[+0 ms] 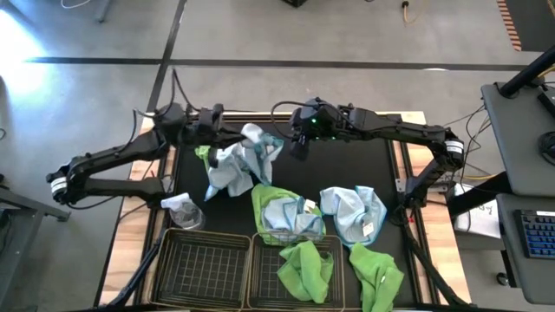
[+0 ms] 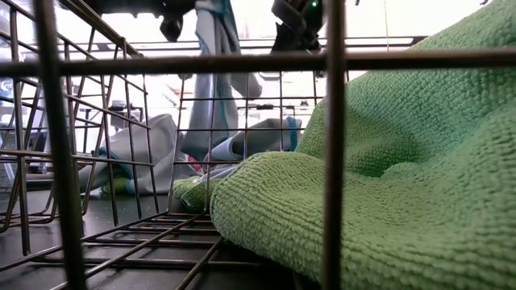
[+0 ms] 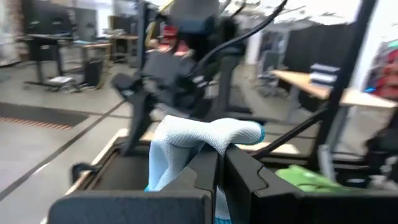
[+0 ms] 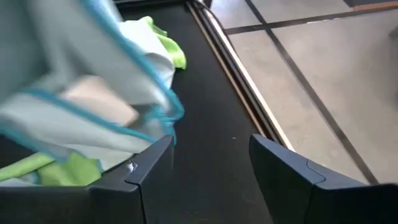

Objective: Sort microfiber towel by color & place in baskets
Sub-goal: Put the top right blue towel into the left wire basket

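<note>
The large black mat (image 1: 381, 173) is covering the middle of the table, and the two wire baskets (image 1: 201, 264) are sitting side by side at its near edge. The left basket is holding nothing, while the right basket (image 1: 264, 269) is holding one lime green towel (image 1: 305, 269), and a second green towel (image 1: 378, 276) is lying on the mat just beside it. More green and pale blue towels (image 1: 354, 212) are lying in a heap behind the baskets. The left gripper (image 1: 245, 139) is hanging above the far part of the mat, its fingers closed tight on a pale blue towel (image 1: 238, 165), which is drooping down to the mat. The right gripper (image 1: 299, 149) is hovering just beside this towel, with its fingers (image 4: 146, 168) spread wide and gripping nothing. A small clear spray bottle (image 1: 182, 208) is standing near the left basket.
</note>
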Motion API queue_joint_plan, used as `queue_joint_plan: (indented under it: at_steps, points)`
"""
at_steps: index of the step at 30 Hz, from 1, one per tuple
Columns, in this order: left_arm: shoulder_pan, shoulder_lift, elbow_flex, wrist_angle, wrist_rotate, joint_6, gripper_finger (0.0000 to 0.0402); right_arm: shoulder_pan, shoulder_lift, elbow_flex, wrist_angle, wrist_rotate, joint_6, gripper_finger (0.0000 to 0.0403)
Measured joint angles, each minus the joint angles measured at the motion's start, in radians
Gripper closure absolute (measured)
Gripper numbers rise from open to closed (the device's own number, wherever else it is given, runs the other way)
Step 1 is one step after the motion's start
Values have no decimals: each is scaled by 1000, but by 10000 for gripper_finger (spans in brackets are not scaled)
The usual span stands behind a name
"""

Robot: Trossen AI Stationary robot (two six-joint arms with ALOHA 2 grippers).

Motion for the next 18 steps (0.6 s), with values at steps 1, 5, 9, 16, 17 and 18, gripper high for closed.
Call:
queue_joint_plan:
  at_steps: [1, 5, 9, 16, 17, 18]
  points:
    - [-1, -15, 0, 1, 19, -21, 401, 0, 0, 0, 0, 1, 0, 197]
    - [-17, -70, 0, 11, 85, -89, 401, 0, 0, 0, -1, 2, 20, 197]
    - [-66, -118, 0, 32, 94, -130, 401, 0, 0, 0, -1, 2, 36, 197]
    - [-222, -161, 0, 156, 119, -206, 401, 0, 0, 0, -2, 2, 78, 197]
    - [-248, -163, 0, 173, 120, -212, 401, 0, 0, 0, -2, 2, 86, 197]
    - [-277, -164, 0, 188, 120, -215, 401, 0, 0, 0, -2, 2, 87, 197]
